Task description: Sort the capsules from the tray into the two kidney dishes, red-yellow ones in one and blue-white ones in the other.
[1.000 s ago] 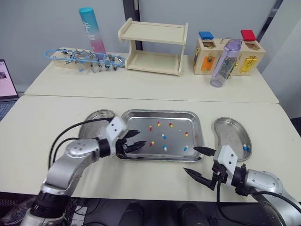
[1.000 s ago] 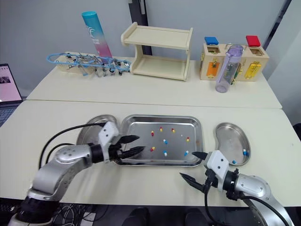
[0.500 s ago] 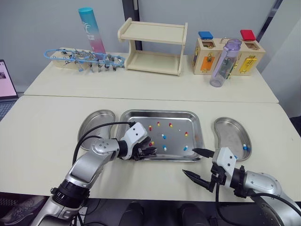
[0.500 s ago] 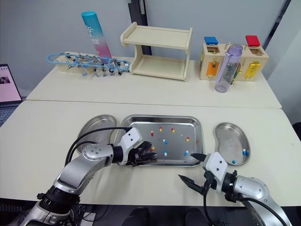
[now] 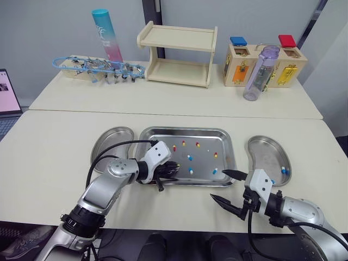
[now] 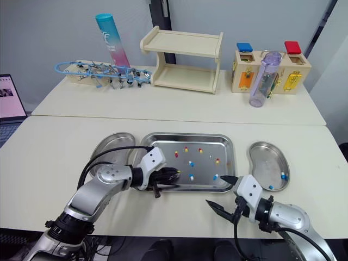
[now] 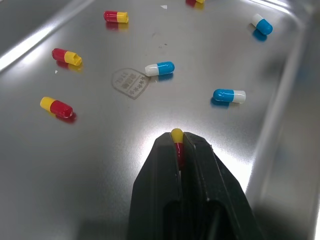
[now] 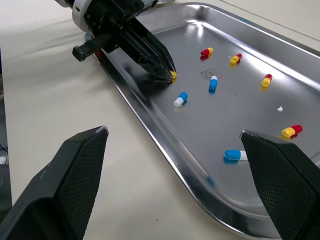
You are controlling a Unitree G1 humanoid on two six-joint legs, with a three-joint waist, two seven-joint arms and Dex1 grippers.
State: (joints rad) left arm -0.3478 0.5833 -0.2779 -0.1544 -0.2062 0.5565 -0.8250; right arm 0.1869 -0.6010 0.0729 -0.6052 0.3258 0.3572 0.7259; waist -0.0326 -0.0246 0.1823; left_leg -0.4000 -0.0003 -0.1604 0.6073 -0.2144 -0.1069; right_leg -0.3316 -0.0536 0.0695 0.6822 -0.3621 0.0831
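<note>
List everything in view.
Tray: one, steel, near table.
Dishes: two, steel, flanking tray.
Red-yellow capsules: five; four loose in tray, one gripped.
Blue-white capsules: five; three in tray, two in right dish.
Shelf: one, wood, back table.
Tube: one, teal-pink, back left.
Wire rack: one, blue, back left.
Lock box: one, wood, back right.
Bottle: one, purple, by box.
Laptop: one, left edge.
Left gripper: shut on red-yellow capsule, over tray.
Right gripper: open, beside tray.
</note>
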